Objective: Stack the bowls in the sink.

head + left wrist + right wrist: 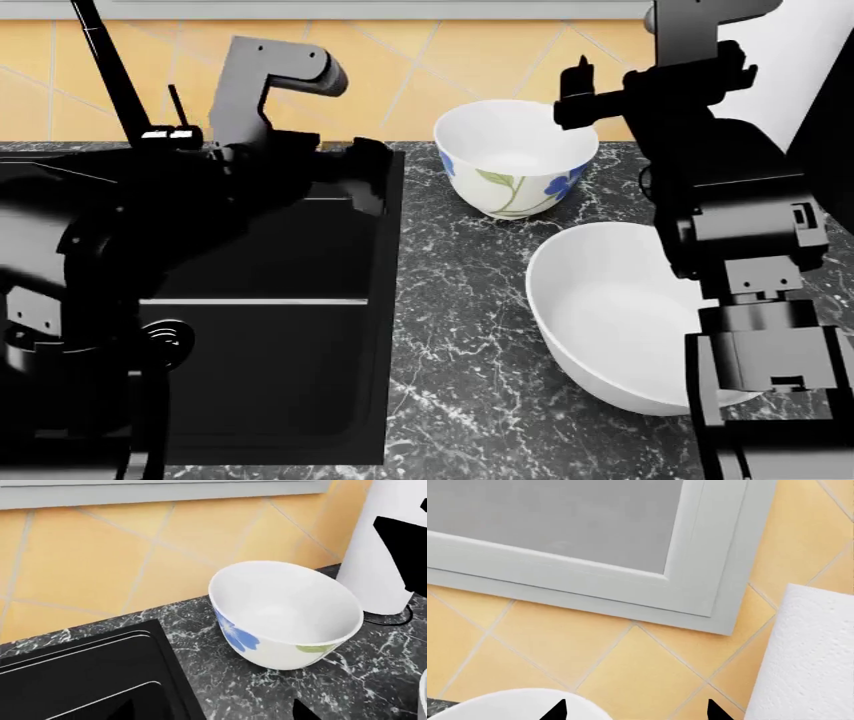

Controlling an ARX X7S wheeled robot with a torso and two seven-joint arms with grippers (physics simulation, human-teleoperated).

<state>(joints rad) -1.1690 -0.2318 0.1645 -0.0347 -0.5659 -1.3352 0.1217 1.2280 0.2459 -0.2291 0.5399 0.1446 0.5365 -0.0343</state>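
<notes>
The smaller bowl with blue flowers [514, 160] stands upright on the marble top, right of the sink [267, 330], near the back wall. The wide plain bowl [614, 310] stands in front of it, partly hidden by my right arm. My left gripper [360, 165] is open and empty over the sink's back right corner; its wrist view shows the flowered bowl [283, 615] just ahead, apart from the fingertips [303, 711]. My right gripper [577, 95] is open and empty above the flowered bowl's far rim [507, 705], with fingertips [715, 711] wide apart.
A tall white paper roll [383, 555] stands at the back right, close to the flowered bowl. The thin black faucet [114, 70] rises at the sink's back left. A tiled wall and grey window frame [714, 580] lie directly behind.
</notes>
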